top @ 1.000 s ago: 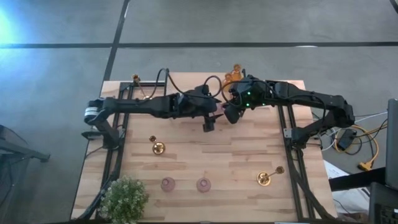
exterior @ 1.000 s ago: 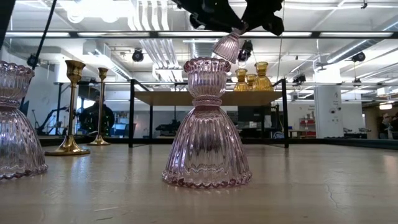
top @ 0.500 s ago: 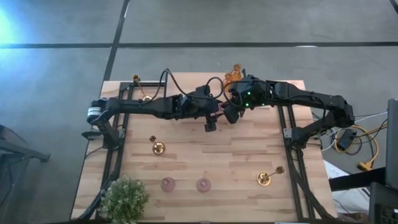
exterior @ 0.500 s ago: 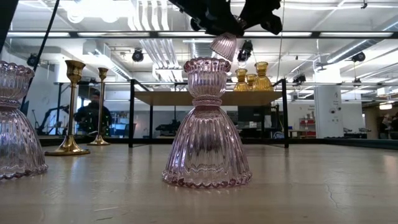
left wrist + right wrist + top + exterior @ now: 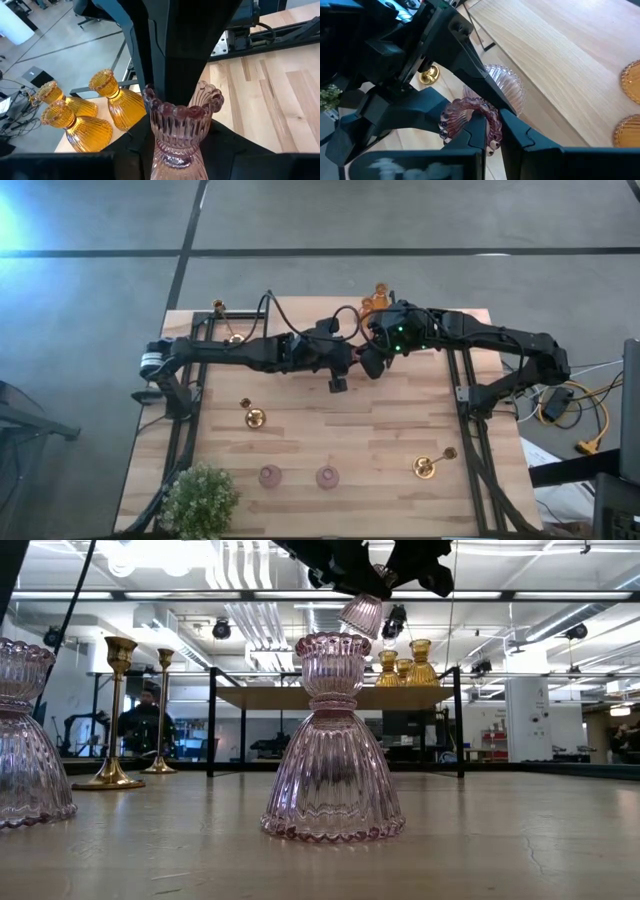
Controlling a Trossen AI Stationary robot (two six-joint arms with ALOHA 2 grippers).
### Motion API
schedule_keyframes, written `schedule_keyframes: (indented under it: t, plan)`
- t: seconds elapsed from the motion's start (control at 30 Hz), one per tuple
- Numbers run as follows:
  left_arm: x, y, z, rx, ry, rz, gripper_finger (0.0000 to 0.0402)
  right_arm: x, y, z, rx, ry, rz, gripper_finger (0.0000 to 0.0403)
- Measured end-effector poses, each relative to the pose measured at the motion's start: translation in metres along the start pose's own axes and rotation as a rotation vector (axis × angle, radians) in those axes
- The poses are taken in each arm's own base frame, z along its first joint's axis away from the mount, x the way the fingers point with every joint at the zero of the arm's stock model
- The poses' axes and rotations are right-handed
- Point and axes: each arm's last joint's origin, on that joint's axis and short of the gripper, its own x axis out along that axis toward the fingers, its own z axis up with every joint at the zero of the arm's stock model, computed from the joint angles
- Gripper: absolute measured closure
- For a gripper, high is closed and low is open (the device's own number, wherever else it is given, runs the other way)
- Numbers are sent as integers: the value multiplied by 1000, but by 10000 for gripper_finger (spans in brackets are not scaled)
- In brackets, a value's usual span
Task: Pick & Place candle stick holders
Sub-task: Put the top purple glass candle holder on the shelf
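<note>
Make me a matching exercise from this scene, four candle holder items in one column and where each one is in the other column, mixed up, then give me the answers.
1. amber holders
2. held pink holder
3. plant
4. two pink holders

A. near edge of the table, standing side by side
B. near left corner
C. far edge, clustered
D. in the air between the left gripper and right gripper

Pairs: 1-C, 2-D, 3-B, 4-A

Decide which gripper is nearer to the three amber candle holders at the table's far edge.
Right. The right gripper sits just in front of the amber candle holders; the left gripper, sharing the pink candle holder, is slightly farther, toward the left.
</note>
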Motion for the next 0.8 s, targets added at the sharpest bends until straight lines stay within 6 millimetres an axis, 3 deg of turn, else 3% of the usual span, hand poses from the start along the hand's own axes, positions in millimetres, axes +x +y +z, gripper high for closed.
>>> schedule_keyframes:
  t: [0.13, 0.5, 0.8]
  plan:
    - [-1, 0, 0, -8, -1, 0, 274, 0, 0, 0, -1, 2, 4, 381]
    - [-8, 4, 5, -31, -17, 27, 275, -9, 3, 0, -28, 13, 100, 315]
    - [-22, 15, 6, -28, 37, 163, 275, -64, 0, -12, -22, 12, 208, 309]
